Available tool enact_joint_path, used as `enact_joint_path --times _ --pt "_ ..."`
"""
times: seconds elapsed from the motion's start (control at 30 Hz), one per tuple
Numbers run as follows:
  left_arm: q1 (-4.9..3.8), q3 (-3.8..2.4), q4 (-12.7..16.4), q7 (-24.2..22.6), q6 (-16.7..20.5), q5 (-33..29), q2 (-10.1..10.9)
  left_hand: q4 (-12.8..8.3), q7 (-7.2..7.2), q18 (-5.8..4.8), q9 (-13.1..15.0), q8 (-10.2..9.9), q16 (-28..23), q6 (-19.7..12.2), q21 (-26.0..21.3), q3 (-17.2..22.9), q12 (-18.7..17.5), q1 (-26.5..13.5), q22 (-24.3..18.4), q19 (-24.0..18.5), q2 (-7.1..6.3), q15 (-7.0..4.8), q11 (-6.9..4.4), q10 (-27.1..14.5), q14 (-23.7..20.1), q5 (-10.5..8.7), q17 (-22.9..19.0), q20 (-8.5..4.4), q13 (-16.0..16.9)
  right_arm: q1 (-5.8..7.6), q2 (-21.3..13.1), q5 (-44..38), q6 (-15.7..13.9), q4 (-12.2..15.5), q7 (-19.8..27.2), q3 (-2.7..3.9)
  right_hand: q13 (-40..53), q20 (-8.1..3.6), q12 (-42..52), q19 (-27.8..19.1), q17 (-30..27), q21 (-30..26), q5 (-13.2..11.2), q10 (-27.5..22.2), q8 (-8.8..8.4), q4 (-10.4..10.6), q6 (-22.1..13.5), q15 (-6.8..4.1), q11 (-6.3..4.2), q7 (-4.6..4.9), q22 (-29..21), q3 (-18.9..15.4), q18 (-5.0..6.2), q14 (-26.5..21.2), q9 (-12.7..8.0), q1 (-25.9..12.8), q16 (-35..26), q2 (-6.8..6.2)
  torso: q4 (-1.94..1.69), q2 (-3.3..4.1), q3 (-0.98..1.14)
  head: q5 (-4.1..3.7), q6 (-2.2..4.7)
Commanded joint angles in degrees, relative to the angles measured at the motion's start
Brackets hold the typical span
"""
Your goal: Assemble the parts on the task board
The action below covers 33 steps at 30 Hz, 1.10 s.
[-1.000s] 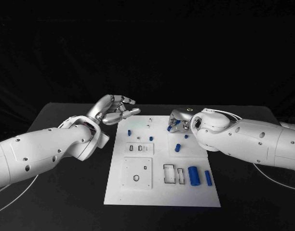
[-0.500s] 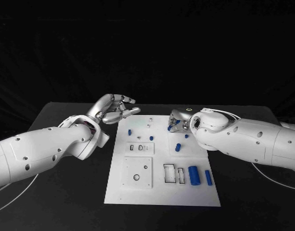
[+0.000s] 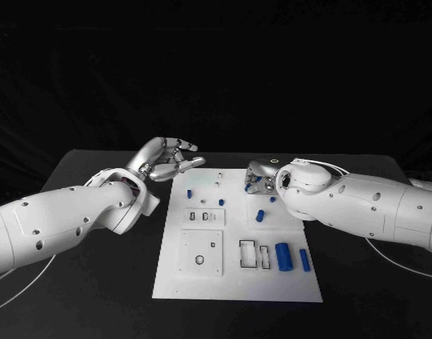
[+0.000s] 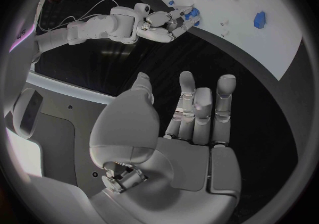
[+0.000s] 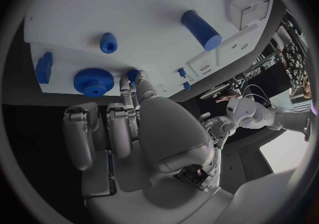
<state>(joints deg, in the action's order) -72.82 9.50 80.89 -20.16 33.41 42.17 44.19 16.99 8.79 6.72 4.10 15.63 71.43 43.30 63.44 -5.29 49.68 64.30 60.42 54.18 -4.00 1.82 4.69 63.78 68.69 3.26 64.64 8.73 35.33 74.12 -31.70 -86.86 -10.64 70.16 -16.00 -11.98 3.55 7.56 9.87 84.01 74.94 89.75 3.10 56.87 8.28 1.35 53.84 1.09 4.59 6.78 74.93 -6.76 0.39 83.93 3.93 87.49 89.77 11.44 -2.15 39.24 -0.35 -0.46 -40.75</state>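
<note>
Hovering beside the task board [image 3: 238, 282], the left hand [image 3: 167, 161] is spread, empty; right hand [image 3: 261, 176] fingering a small blue part [image 5: 133, 75], grasp unclear.

The left hand [image 3: 167, 159] hovers, fingers [image 4: 225, 94] spread and empty. The right hand [image 3: 261, 176] reaches downward from its bent arm, its fingers [image 5: 127, 91] curled in toward the thumb.

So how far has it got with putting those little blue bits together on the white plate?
Early on, by the look of it. Several blue parts lie loose on the task board, and a few stand in it near its far end. The right hand is down at a small blue part near the blue gear; whether it grips it I cannot tell. The left hand hovers open beside the board, holding nothing.
</note>
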Motion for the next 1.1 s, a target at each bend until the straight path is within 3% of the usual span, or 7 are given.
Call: enact_joint_path --times 0.03,0.27,0.33,0.67,0.83,0.93,1.1 --pt "-0.10 -0.05 0.1 -0.5 -0.3 0.1 -0.1 -0.2 0.05 1.15 0.0 -0.4 -0.4 0.3 -0.3 0.2 -0.3 0.1 -0.1 -0.5 0.66 0.12 -0.03 -0.2 -0.4 -0.30 -0.1 -0.09 -0.1 -0.06 0.1 -1.0 1.8 -0.1 -0.7 0.01 -0.1 -0.52 -0.4 6.0 15.1 0.3 -0.2 1.4 0.03 0.0 1.5 -0.66 -0.23 -0.21 15.1 0.6 -0.39 6.1 0.2 0.6 0.2 0.29 -0.01 0.00 0.04 0.06 -0.05" --pt "-0.10 -0.05 0.0 -0.4 -0.4 0.1 -0.1 -0.2 0.06 1.18 0.0 -0.4 -0.4 0.3 -0.4 0.2 -0.4 0.2 -0.2 -0.6 0.71 0.13 -0.03 -0.2 -0.5 -0.30 -0.2 -0.08 -0.1 -0.14 0.1 -1.5 1.6 0.0 -1.0 0.01 -0.1 -1.59 -1.3 6.0 15.1 0.3 -0.2 4.8 0.60 -0.2 4.6 -2.10 -1.50 -1.27 15.1 2.0 -0.39 6.1 0.6 1.7 0.2 1.01 -0.01 -0.07 0.03 0.07 -0.02" --pt "-0.10 -0.05 0.0 -0.4 -0.4 0.1 -0.2 -0.2 0.06 1.19 -0.1 -0.5 -0.5 0.3 -0.5 0.2 -0.4 0.2 -0.3 -0.7 0.75 0.14 -0.03 -0.2 -0.5 -0.30 -0.2 -0.08 -0.1 -0.15 0.1 -1.5 0.7 0.1 -0.7 0.01 -0.1 -1.96 -1.5 6.0 15.1 0.3 -0.2 5.9 0.76 -0.3 5.5 -2.43 -1.80 -1.51 15.1 2.4 -0.39 6.1 0.7 2.0 0.2 1.12 -0.02 -0.03 0.03 0.07 0.47" --pt "-0.11 -0.04 0.2 -0.5 -0.3 0.1 -0.2 -0.2 0.06 1.18 0.0 -0.6 -0.5 0.4 -0.6 0.2 -0.4 0.3 -0.2 -0.7 0.96 0.15 -0.02 -0.2 -0.6 -0.31 -0.2 -0.07 -0.1 -0.13 -1.4 0.7 -8.2 1.8 2.6 0.03 -0.1 -2.51 -2.7 6.0 15.1 0.3 -0.2 8.4 0.76 -0.3 7.2 -2.50 -2.04 -1.60 15.1 3.1 -0.39 6.1 0.8 2.3 0.2 0.56 -0.18 -0.09 -0.07 0.14 0.27" --pt "-0.12 -0.04 0.2 -0.5 -0.2 0.1 -0.1 -0.2 0.06 1.18 0.0 -0.6 -0.5 0.4 -0.6 0.2 -0.4 0.3 -0.2 -0.7 0.96 0.15 -0.02 -0.2 -0.6 -0.31 -0.2 -0.07 -0.1 0.27 -2.3 1.4 -12.6 3.3 4.7 0.18 -0.1 -2.43 -3.1 6.0 15.1 0.3 -0.2 8.9 0.64 -0.2 7.4 -2.28 -1.94 -1.50 15.1 3.1 -0.39 6.1 0.8 2.2 0.2 0.37 0.02 -0.08 0.00 0.40 0.48" --pt "-0.12 -0.04 0.2 -0.5 -0.2 0.1 -0.1 -0.2 0.06 1.19 0.0 -0.7 -0.5 0.5 -0.7 0.2 -0.4 0.3 -0.2 -0.7 1.15 0.16 -0.02 -0.1 -0.6 -0.31 -0.2 -0.05 -0.1 0.75 -2.3 1.6 -15.5 4.0 6.2 0.45 -0.1 -2.40 -3.2 6.0 15.1 0.3 -0.2 8.9 0.58 -0.1 7.4 -2.22 -1.92 -1.48 15.1 3.1 -0.39 6.1 0.8 2.2 0.2 0.30 -0.12 -0.05 -0.05 0.26 0.66" --pt "-0.14 -0.05 0.2 -0.6 -0.2 0.1 -0.2 -0.2 0.06 1.19 0.0 -0.7 -0.5 0.5 -0.7 0.2 -0.4 0.3 -0.2 -0.7 1.15 0.16 -0.02 -0.1 -0.6 -0.31 -0.2 -0.05 -0.1 1.20 -1.4 1.6 -17.6 3.6 7.5 0.80 -0.1 -2.31 -3.6 6.0 15.1 0.3 -0.2 8.9 0.40 -0.1 7.4 -2.06 -1.84 -1.44 15.1 3.2 -0.39 6.1 0.7 2.3 0.2 0.15 -0.07 0.07 -0.10 0.25 1.01"
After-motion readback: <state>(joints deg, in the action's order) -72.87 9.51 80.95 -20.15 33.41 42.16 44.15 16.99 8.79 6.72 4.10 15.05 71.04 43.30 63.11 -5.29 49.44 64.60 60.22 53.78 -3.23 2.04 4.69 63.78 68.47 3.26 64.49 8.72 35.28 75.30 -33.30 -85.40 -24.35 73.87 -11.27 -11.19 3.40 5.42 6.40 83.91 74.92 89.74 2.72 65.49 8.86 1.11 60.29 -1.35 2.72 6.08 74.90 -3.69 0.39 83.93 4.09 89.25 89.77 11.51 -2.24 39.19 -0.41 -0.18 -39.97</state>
